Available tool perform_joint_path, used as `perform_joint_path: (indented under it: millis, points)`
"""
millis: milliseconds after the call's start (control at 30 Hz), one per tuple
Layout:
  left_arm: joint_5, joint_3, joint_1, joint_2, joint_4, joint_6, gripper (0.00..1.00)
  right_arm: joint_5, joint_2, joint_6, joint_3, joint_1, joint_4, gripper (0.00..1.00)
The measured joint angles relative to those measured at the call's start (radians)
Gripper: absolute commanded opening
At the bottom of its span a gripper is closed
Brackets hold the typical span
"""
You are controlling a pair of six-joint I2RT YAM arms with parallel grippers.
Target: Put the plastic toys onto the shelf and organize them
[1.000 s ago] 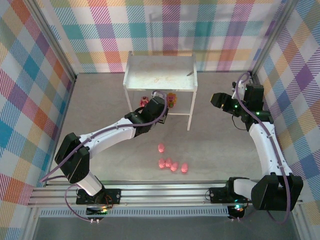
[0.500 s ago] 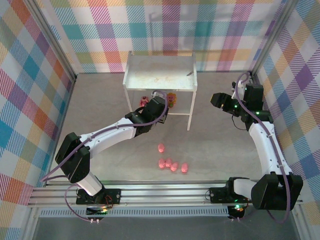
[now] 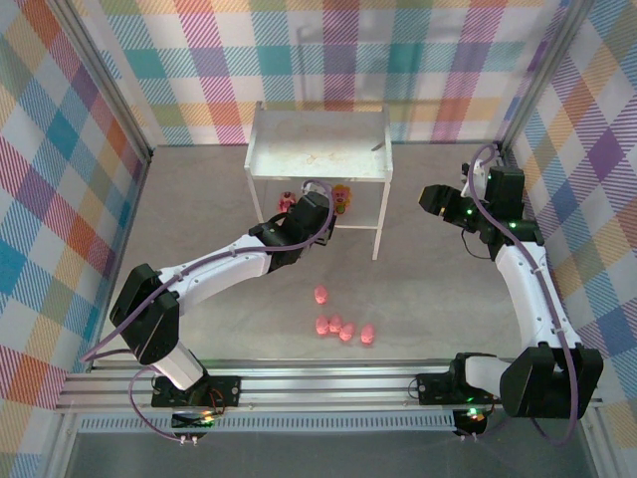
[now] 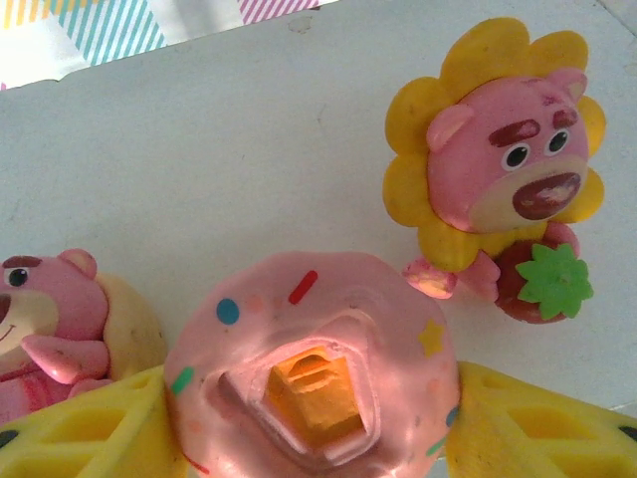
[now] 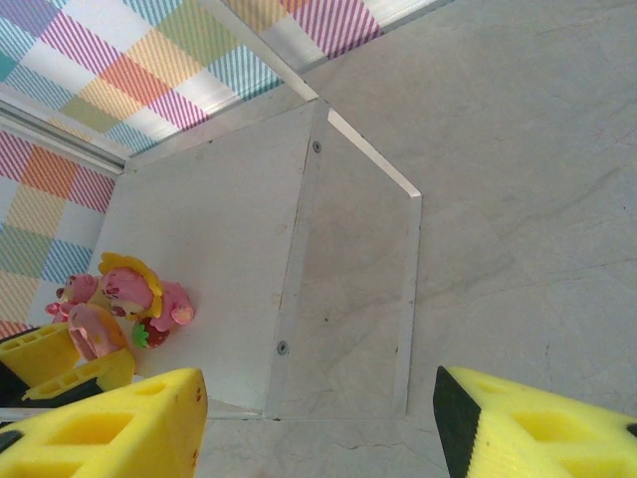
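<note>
The left gripper [image 4: 309,408] has its yellow fingers at either side of a pink sprinkled plastic ring donut [image 4: 328,299]; I cannot tell whether it is pinching the donut or loose. The donut is on the lower tier of the small white two-tier shelf [image 4: 199,149], between a pink-red bear figure [image 4: 45,319] at lower left and a yellow-petalled bear figure [image 4: 495,169] at upper right. The right gripper [image 5: 318,403] gapes empty to the right of the shelf, and five pink pig figures [image 3: 341,324] lie on the grey tabletop [image 3: 199,199] at lower centre.

Grey table [image 3: 199,199] carrying a white two-tier shelf [image 3: 318,149] toward its far edge; five pink pig figures [image 3: 335,323] clustered on the table toward its near edge. Lower tier [image 4: 199,149], side by side: pink-red figure [image 4: 45,319], pink ring donut [image 4: 309,368], yellow-petalled figure [image 4: 493,149]
</note>
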Motion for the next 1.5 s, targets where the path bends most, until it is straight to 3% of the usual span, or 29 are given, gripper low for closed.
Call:
perform_joint_path:
  millis: [800,867,1500]
  points:
    - [-0.006,0.0,0.0,0.0,0.0,0.003,0.66,0.0,0.0,0.0,0.0,0.0,0.0,0.63]
    - [-0.006,0.0,0.0,0.0,0.0,0.004,0.72,0.0,0.0,0.0,0.0,0.0,0.0,0.63]
    - [-0.009,0.0,0.0,0.0,0.023,0.003,0.68,0.0,0.0,0.0,0.0,0.0,0.0,0.63]
